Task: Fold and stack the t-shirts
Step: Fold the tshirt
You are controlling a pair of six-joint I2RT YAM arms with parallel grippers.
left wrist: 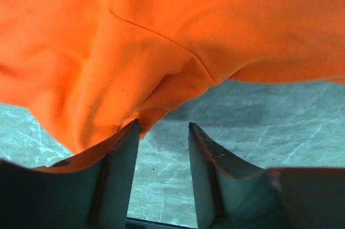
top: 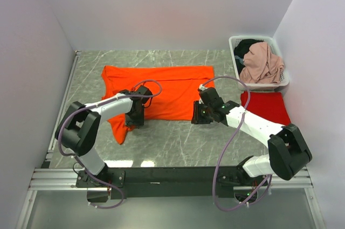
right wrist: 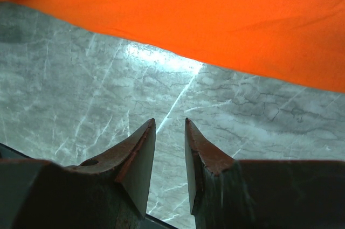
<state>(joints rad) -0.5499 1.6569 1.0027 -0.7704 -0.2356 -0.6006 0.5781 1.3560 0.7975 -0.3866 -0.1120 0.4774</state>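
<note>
The bright orange t-shirt [top: 161, 90] lies spread on the marble table [top: 178, 143], one sleeve trailing towards the near left. A deeper red t-shirt [top: 265, 106] lies folded at the right. My left gripper [top: 133, 119] is at the orange shirt's near-left edge. In the left wrist view it [left wrist: 163, 126] is open, only table showing between the fingers, and the bunched orange cloth [left wrist: 135, 51] rests against the left fingertip [left wrist: 132, 129]. My right gripper [top: 198, 115] hovers just short of the shirt's near-right hem [right wrist: 226, 24]. It [right wrist: 170, 122] stands open by a narrow gap with nothing in it.
A white laundry basket [top: 235, 56] holding pink and dark clothes stands at the back right, beside the red shirt. White walls enclose the table on three sides. Bare marble lies between the shirts and the arm bases.
</note>
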